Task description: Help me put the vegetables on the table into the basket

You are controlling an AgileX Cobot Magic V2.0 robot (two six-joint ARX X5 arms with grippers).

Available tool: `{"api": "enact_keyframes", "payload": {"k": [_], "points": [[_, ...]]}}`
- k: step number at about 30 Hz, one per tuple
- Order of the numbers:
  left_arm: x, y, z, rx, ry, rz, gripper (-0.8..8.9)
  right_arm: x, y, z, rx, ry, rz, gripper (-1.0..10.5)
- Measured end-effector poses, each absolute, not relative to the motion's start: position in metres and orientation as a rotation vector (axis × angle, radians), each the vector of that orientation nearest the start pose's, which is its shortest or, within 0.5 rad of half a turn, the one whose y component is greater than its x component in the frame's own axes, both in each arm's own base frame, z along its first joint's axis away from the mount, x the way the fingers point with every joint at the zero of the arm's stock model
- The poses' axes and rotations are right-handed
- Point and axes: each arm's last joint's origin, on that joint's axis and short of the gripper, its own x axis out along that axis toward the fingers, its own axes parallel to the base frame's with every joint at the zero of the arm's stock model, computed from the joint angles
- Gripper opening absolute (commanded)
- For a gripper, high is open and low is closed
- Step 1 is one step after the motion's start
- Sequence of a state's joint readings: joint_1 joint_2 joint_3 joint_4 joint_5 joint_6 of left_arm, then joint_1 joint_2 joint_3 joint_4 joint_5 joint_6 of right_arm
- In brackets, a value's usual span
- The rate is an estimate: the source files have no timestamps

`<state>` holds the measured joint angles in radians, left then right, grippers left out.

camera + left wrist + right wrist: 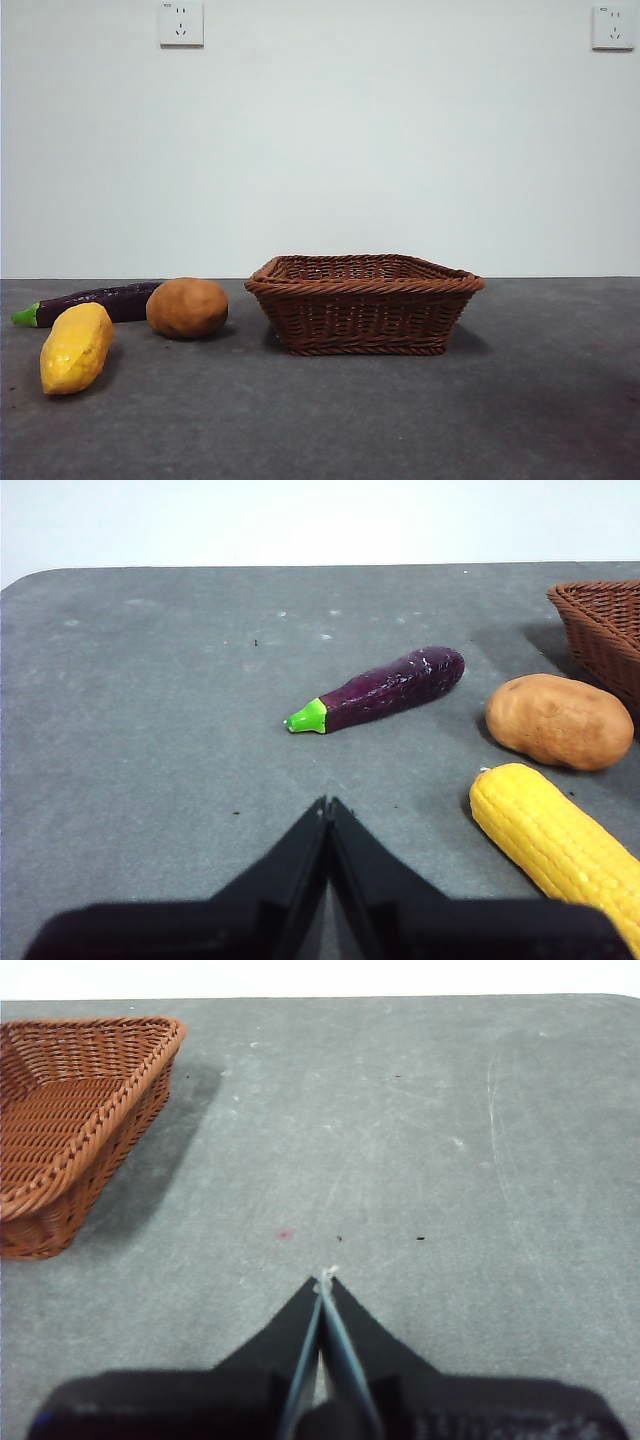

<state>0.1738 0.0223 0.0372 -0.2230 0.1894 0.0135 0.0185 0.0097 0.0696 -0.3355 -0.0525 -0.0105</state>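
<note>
The dark-purple eggplant (100, 301) with a green stem, the brown potato (187, 307) and the bumpy yellow vegetable (76, 346) lie on the grey table (400, 420), left of the brown wicker basket (364, 303). The basket looks empty. In the left wrist view, my left gripper (327, 806) is shut and empty, above the table, short of the eggplant (385, 688), potato (559, 721) and yellow vegetable (560, 845). In the right wrist view, my right gripper (325, 1282) is shut and empty over bare table, beside the basket (70, 1120). Neither arm shows in the front view.
A pale wall stands behind the table, with two sockets (181, 23) high up. The table's far edge (300, 568) shows in both wrist views. Bare table lies right of the basket.
</note>
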Motion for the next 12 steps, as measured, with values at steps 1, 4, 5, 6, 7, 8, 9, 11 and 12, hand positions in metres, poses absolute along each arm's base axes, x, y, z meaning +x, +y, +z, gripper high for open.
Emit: {"api": "enact_keyframes", "payload": {"k": [1, 4, 5, 6, 7, 8, 9, 11, 12], "points": [[0.0938, 0.0109, 0.1531, -0.024, 0.205, -0.017, -0.04, 0.09, 0.0032, 0.1543, -0.006, 0.275, 0.072, 0.0], [0.0938, 0.0107, 0.1532, -0.024, 0.205, -0.02, -0.04, 0.09, 0.0033, 0.1544, -0.003, 0.274, 0.077, 0.0], [0.0938, 0.0107, 0.1532, -0.027, 0.205, -0.02, -0.04, 0.09, 0.0038, 0.1545, 0.013, 0.274, 0.089, 0.0], [0.0938, 0.0107, 0.1532, -0.038, 0.205, -0.019, -0.04, 0.0899, 0.0042, 0.1546, 0.041, 0.275, 0.1, 0.0], [0.0938, 0.0107, 0.1532, -0.058, 0.205, -0.017, -0.04, 0.0901, 0.0043, 0.155, 0.072, 0.272, 0.1, 0.0], [0.0938, 0.0107, 0.1531, -0.078, 0.205, -0.015, -0.04, 0.0904, 0.0044, 0.1562, 0.102, 0.26, 0.1, 0.0], [0.0938, 0.0105, 0.1532, -0.098, 0.205, -0.017, -0.05, 0.0906, 0.0048, 0.1574, 0.135, 0.251, 0.109, 0.0], [0.0934, 0.0092, 0.154, -0.151, 0.21, -0.056, -0.06, 0.0912, 0.0058, 0.1609, 0.203, 0.221, 0.14, -0.1], [0.0927, 0.0083, 0.1566, -0.18, 0.214, -0.082, -0.06, 0.091, 0.0059, 0.1633, 0.231, 0.213, 0.144, -0.1]]}}
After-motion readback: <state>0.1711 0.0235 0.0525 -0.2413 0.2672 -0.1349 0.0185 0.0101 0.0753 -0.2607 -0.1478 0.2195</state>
